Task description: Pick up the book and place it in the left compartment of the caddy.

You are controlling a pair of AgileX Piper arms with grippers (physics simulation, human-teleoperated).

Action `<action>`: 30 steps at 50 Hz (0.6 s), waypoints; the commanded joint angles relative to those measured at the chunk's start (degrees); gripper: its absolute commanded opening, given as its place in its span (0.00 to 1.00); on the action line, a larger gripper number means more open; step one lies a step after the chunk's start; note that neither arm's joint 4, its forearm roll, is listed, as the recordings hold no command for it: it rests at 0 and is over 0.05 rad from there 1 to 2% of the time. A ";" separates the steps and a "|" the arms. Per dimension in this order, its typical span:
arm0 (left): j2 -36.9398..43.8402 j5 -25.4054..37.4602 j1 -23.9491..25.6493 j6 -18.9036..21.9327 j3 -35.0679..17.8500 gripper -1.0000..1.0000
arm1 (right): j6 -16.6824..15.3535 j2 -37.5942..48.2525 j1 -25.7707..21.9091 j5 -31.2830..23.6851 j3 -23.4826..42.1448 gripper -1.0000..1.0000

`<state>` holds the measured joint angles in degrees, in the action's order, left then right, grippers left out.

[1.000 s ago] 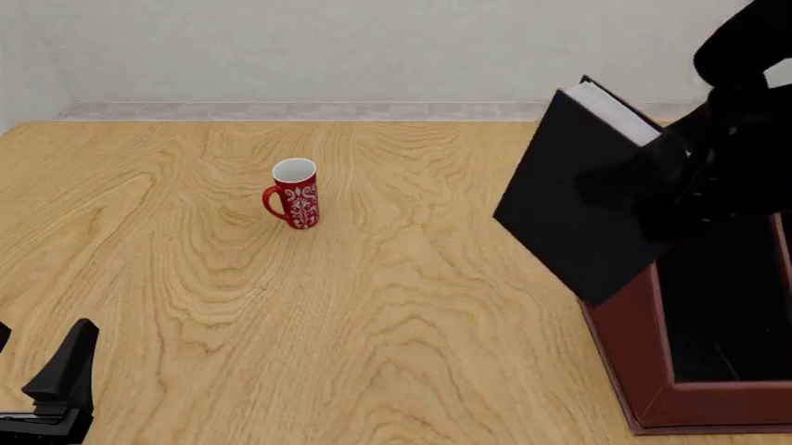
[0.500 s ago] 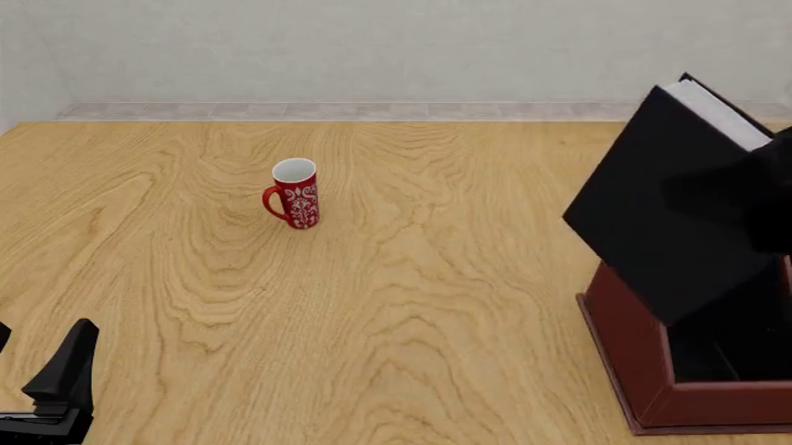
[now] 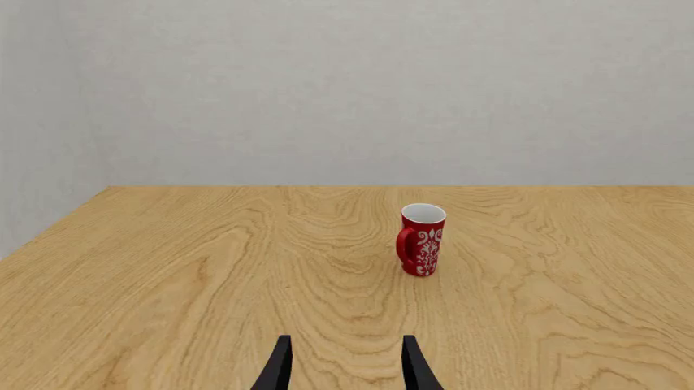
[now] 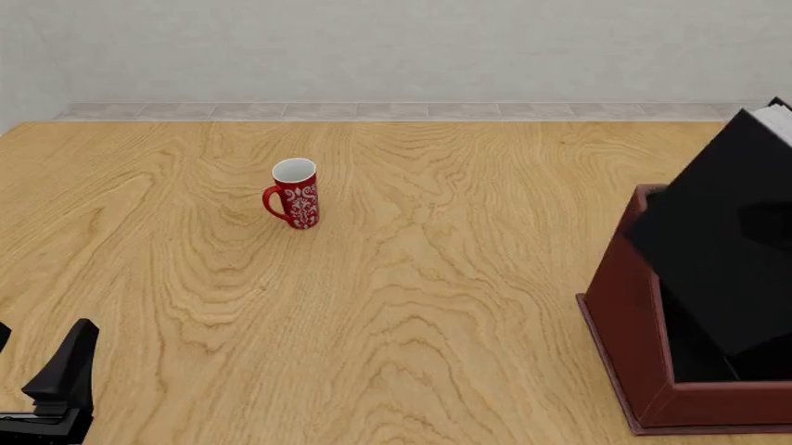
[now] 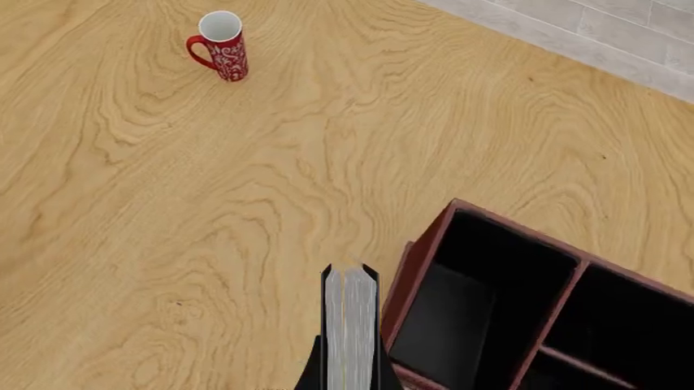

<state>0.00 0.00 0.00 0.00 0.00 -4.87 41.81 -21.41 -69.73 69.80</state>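
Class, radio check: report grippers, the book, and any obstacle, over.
Left gripper open, idle, low over the table. Right gripper off-frame, shut on the book. Book tilted above the caddy, not yet inside. Red mug far off, no obstacle.

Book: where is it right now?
In the front view the book is at the far right, held tilted in the air over the caddy. The right wrist view shows its page edge between the right gripper's fingers, beside the caddy's near wall.

The left gripper point(image 3: 346, 370) hangs low over the wooden table point(image 3: 195, 276) with its two dark fingers point(image 3: 279, 370) apart and nothing between them, pointing toward a red mug point(image 3: 421, 240) standing upright near the table's far edge, well apart from the gripper.
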 commanded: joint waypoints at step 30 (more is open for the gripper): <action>0.00 0.00 0.00 0.00 0.00 1.00 | -0.43 -5.79 11.41 -0.13 -4.57 0.00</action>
<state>0.00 0.00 0.00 0.00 0.00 -6.06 37.30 -12.90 -69.90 65.95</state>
